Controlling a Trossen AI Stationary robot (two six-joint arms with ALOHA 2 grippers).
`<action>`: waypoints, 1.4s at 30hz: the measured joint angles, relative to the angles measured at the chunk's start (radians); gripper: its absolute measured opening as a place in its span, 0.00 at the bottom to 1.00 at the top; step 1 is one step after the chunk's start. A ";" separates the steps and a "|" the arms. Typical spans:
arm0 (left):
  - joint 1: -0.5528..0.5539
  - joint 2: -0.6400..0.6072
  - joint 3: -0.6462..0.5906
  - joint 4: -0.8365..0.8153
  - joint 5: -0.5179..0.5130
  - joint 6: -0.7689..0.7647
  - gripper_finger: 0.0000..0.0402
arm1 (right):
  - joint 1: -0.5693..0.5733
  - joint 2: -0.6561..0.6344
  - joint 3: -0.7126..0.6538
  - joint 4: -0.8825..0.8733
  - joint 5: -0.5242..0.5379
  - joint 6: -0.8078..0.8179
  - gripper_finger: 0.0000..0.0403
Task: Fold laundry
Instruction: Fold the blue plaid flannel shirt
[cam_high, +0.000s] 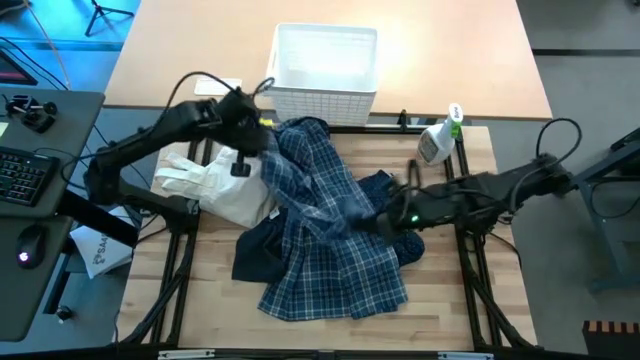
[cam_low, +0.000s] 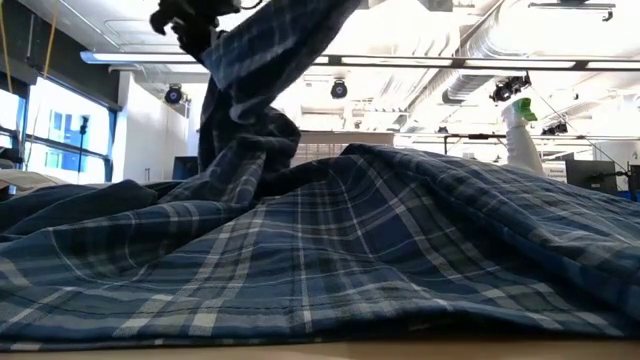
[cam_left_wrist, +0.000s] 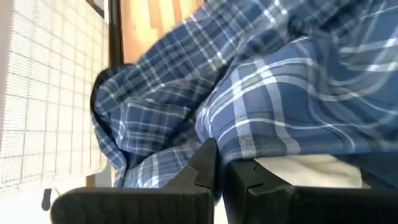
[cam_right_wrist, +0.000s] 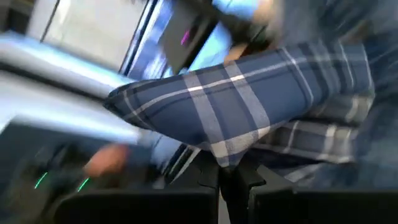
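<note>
Two grips, one garment: both arms clamp the plaid shirt (cam_high: 325, 225).
Plaid shirt: heaped mid-table, long axis running from the basket (cam_high: 325, 65) side diagonally toward the near edge.
Navy shirt (cam_high: 262, 252): under the plaid, showing beside it.
Left gripper (cam_high: 258, 143): pinched shut on the upper corner near the basket, cloth lifted.
Right gripper (cam_high: 384, 222): clenched on the plaid's right edge, high.
Likely next move: move the right grip toward the far side, nearer the left grip.

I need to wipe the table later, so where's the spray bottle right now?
In the high view the spray bottle stands on the table's right side near the far edge, right of the white basket and beyond the right arm.
</note>
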 joint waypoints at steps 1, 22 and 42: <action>0.021 0.008 0.000 0.017 0.035 0.006 0.00 | -0.010 0.024 0.000 0.055 -0.085 -0.010 0.00; -0.018 0.451 -0.002 -0.059 0.102 0.050 0.00 | -0.012 -0.116 0.000 -0.180 0.153 0.029 0.00; 0.061 -0.064 0.000 -0.278 0.045 0.169 0.00 | -0.367 0.113 0.000 0.512 -0.080 -0.483 0.00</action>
